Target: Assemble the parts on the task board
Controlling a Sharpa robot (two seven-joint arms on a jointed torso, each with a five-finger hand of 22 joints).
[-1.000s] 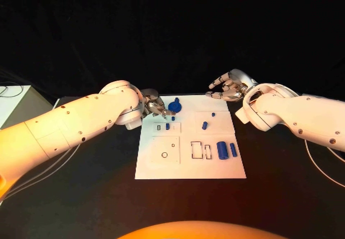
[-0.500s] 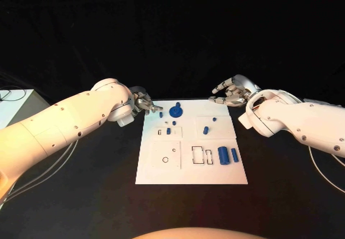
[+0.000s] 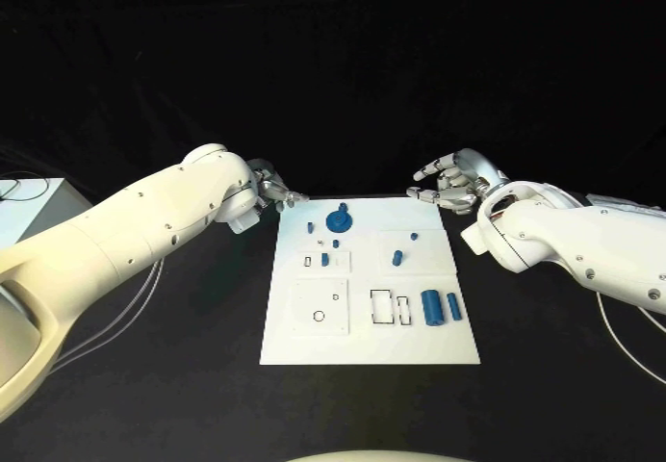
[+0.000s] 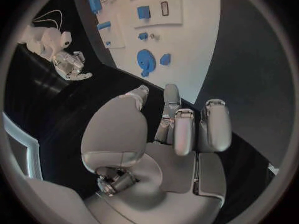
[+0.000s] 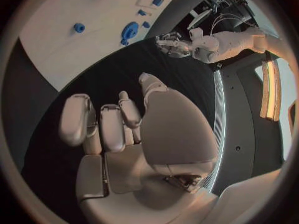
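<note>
The near half of the black worktop [image 3: 166,385] lies bare in front of the white task board [image 3: 370,342], whose near edge sits well back from the worktop's near side. On the board's near part, to the right, two blue cylinders [image 3: 440,306] lie side by side, just right of two outlined rectangular slots [image 3: 389,306]; left of these is a raised square plate with a small round hole [image 3: 320,315]. Farther in, a short blue peg [image 3: 325,259] stands beside a small slot on the left, and another blue piece [image 3: 397,257] lies on the right plate. At the far end a round blue disc part [image 3: 339,223] rests near the board's far left corner, with a small blue piece [image 3: 343,206] just left of it.

The left hand [image 3: 273,191] hovers just off the board's far left corner, over dark worktop. In the left wrist view its fingers [image 4: 187,129] are curled in toward the palm, close together, with nothing between them and touching no part. The right hand [image 3: 451,180] hangs off the board's far right corner, also above bare worktop; its fingers [image 5: 102,124] are bent inward and loosely parted, gripping nothing.

Both hands are apart from the board's edges. Open dark worktop runs along the board's left and right sides, and the stretch between the two hands, over the far edge, is free.
</note>
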